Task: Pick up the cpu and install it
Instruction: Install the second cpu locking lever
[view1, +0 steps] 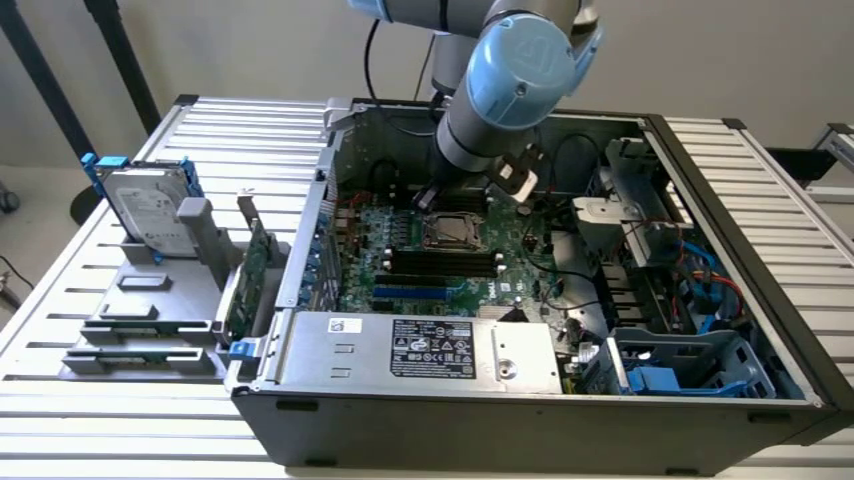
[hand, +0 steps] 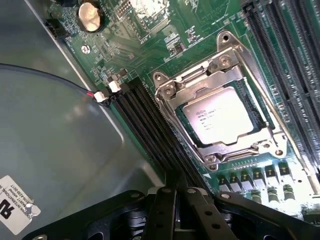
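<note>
While cpu (hand: 221, 116) sits socketed, closed empty gripper (hand: 181, 210) above motherboard (hand: 165, 30)

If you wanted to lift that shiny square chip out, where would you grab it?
Probably by two opposite edges, coming straight down from above. The chip lies flat, sunk inside its metal frame, so nothing can reach it from the side.

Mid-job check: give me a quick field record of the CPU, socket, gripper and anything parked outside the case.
cpu: lying flat in the motherboard socket, metal top up
socket frame: metal frame around the cpu
gripper: shut, empty, above the motherboard beside the socket
memory slots: black, empty, alongside the socket
hard drive: outside the case, upright in the grey holder at the exterior view's left
green circuit card: standing on edge beside the case wall
</note>
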